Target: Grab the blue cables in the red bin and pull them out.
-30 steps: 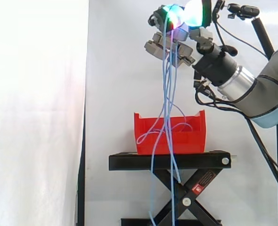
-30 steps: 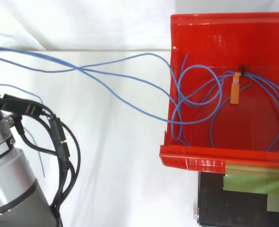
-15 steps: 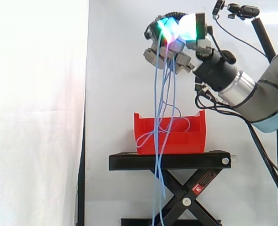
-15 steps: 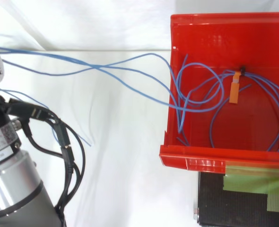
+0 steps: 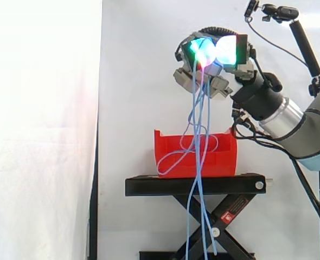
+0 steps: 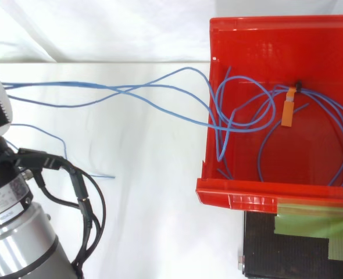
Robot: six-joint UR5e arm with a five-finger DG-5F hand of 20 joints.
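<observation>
Pinching the blue cables point(image 5: 199, 119) high up, off to the side of the red bin point(image 5: 171, 162), the hand point(image 5: 228, 50) curls its fingers round them; they hang nearly straight down, loops lying inside the bin.

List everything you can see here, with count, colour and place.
black stand: one, black, centre of the side view
red bin: one, red, on the stand
blue cables: several, blue, rising from the bin, ends dangling past the stand
orange tag: one, orange, among the cables inside the bin
green tape: one strip, green, on the stand top
white curtain: one, white, behind everything
arm: one, grey, entering from the right
hand: one, glowing fingertips, high up to the side of the bin, pinching the cables
</observation>
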